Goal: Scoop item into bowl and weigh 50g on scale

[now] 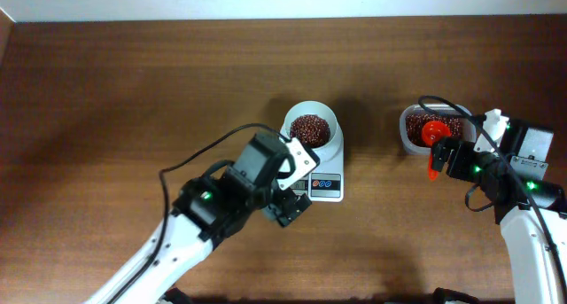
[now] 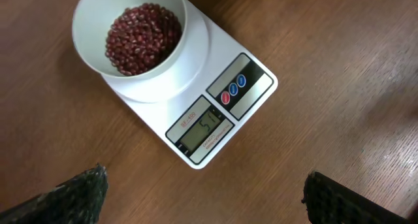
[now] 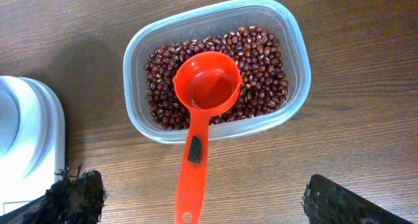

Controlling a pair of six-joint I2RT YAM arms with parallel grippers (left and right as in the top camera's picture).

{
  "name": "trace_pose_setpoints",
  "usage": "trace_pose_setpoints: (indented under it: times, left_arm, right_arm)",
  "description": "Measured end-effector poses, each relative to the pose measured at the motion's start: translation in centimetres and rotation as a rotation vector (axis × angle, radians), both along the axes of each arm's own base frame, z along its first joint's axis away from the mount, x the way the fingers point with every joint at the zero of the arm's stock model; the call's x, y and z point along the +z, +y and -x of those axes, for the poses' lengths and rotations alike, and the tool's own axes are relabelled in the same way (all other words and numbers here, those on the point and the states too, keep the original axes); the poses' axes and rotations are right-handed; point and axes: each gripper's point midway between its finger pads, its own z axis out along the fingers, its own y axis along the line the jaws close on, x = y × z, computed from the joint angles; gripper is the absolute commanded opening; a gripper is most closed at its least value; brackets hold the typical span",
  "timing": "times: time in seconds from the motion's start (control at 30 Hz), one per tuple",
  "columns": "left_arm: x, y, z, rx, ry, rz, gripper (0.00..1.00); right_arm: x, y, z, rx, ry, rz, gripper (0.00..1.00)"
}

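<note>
Now | left tool (image 2: 206, 188) open, hovering beside scale (image 2: 215, 106) | right tool (image 3: 202, 194) open above scoop (image 3: 206, 93)

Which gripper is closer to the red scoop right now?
Right. The right gripper hangs open by the handle of the red scoop; the left gripper hangs by the scale.

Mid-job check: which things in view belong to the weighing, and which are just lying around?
Part of the job: white bowl of beans, sitting on the scale; clear tub holding more beans; red scoop resting in the tub.
Just lying about: nothing that I can see; the rest is the wooden table.
</note>
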Motion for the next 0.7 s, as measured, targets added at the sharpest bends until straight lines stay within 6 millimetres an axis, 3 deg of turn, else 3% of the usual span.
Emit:
trace_pose_setpoints:
  times: [0.03, 0.07, 0.13, 0.27, 0.43, 0.53, 0.7]
  left_arm:
    - [0.3, 0.5, 0.0, 0.014, -0.010, 0.008, 0.99]
    - [1.6, 2.6, -0.3, 0.097, -0.051, 0.061, 0.99]
    - [3.6, 4.4, -0.7, 0.171, -0.120, 0.146, 0.99]
    - [4.6, 9.7, 0.0, 0.360, -0.259, 0.299, 0.99]
    - [6.0, 13.6, 0.6, 0.498, -0.523, 0.503, 0.99]
    - [6.6, 15.8, 0.6, 0.558, -0.688, 0.577, 0.99]
    - [5.6, 18.2, 0.8, 0.619, -0.858, 0.627, 0.99]
  right_arm:
    - [0.0, 0.0, 0.0, 0.000, 0.000, 0.000, 0.99]
    - [0.0, 0.0, 0.0, 0.000, 0.000, 0.000, 0.99]
    - [0.0, 0.0, 0.0, -0.001, 0.000, 0.000, 0.99]
    - [-0.1, 0.0, 0.0, 0.000, 0.004, -0.001, 0.99]
    - [0.9, 0.0, 0.2, -0.001, -0.028, 0.008, 0.99]
    - [4.9, 0.2, 0.8, -0.002, -0.161, 0.046, 0.99]
    - [17.6, -0.9, 2.2, -0.071, -0.632, 0.226, 0.99]
